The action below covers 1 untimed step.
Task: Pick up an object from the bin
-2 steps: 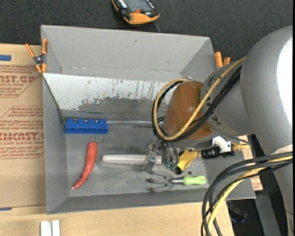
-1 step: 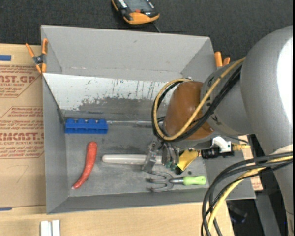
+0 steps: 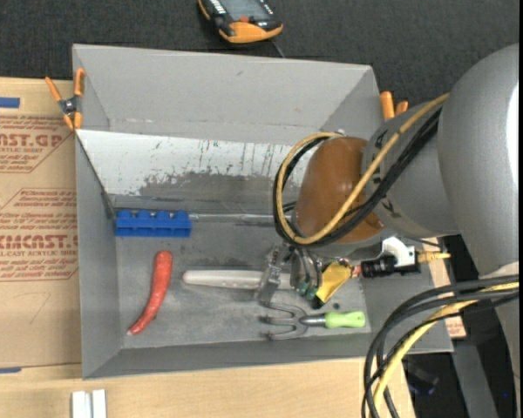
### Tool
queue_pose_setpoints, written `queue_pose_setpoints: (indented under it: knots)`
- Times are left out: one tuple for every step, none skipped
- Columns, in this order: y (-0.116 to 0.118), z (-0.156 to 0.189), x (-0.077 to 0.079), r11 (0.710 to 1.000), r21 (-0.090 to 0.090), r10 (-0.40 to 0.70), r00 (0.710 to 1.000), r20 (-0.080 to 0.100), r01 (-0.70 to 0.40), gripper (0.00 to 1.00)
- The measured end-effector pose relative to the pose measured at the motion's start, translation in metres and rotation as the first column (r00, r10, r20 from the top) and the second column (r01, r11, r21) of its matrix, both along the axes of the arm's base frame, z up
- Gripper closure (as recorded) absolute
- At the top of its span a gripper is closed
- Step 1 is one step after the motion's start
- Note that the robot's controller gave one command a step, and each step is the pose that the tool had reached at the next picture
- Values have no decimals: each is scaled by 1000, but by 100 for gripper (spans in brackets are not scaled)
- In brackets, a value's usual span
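**Bin contents, w/ risk notes**

1. Gripper (image 3: 272, 284): hanging low over the bin (image 3: 100, 259) floor, right of centre, sitting at the right-hand end of item 2. Claw state: cannot tell (dark metal parts are overlapping each other and the wrist cables (image 3: 283, 194)).

2. Pale stick (image 3: 220, 279): cream-white, long, rounded, lying flat approx. mid-floor and running left-right. Its right end is meeting the gripper; looking like the likeliest pick.

3. Hand fork (image 3: 309, 322): small grey metal tines w/ green handle, lying along the front wall just below the gripper, tines pointing left.

4. Red pepper (image 3: 154, 292): thin, curved, lying front-left, well apart from the gripper.

5. Blue block (image 3: 152, 223): long studded brick, resting against the back-left of the floor, well apart from the gripper.

**Risks (judgement only)**

- Gripper is sitting at the very end of item 2, not its middle. A grab there is risking the stick swinging down or slipping out while lifting.
- Stick is looking smooth and round, so an off-centre squeeze is likely rolling or pushing it left instead of catching it.
- Fork tines are lying just beside the gripper. Any drift toward the front wall is risking a snag, or dragging item 3 along w/ the pick.
- Cable loop is hanging close over the work area and may be brushing things during descent.
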<state>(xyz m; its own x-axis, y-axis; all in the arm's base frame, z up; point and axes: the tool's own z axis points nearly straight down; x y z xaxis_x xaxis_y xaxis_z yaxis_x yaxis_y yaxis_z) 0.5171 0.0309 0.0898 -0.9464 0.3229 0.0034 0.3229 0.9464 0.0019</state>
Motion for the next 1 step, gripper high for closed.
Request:
queue_pose_setpoints:
  knots:
    - [0, 18, 0, 1000, 1, 1, 1000, 0, -1, 100]
